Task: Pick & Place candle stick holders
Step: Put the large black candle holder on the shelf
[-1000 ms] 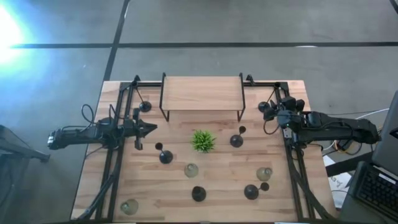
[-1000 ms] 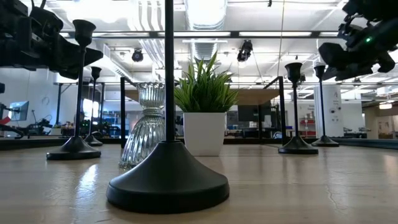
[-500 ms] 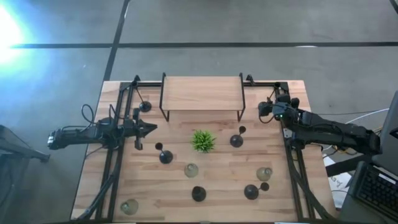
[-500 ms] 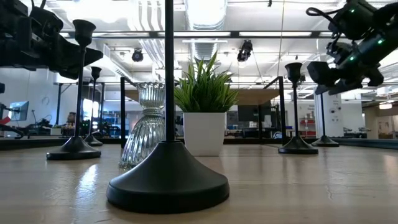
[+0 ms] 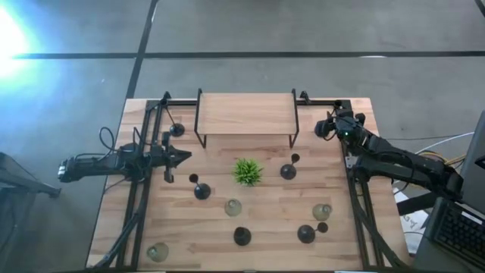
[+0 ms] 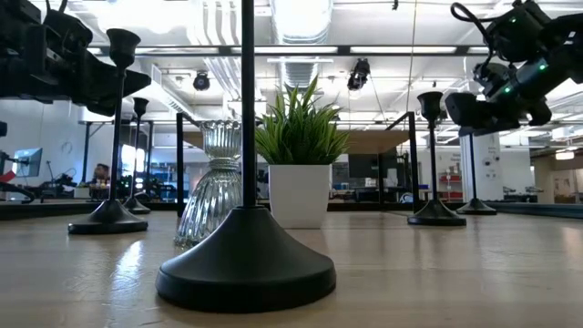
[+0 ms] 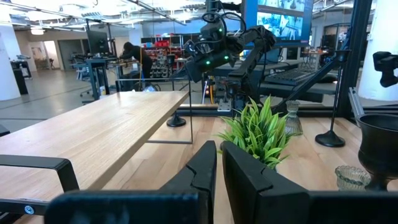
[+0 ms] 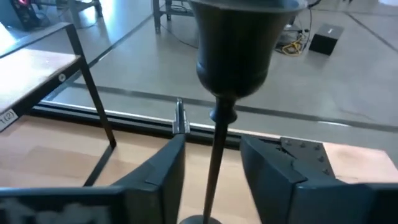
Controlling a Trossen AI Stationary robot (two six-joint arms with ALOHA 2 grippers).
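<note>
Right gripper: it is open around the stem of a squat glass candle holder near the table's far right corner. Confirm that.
Wrong in one respect: the right wrist view shows the right gripper open around the thin stem of a slim black candle stick holder with a cup top, not a squat glass one. The high view places it near the far right corner.

Matt black metal candle stick holders (image 6: pixel 246 246) and ribbed clear glass one (image 6: pixel 214 196) on a pale wood-grain desk (image 6: pixel 455 273).

Plant (image 5: pixel 247 171) sits mid-table, before the shelf (image 5: pixel 245 114); candle holders (image 5: pixel 201 189) scattered around
</note>
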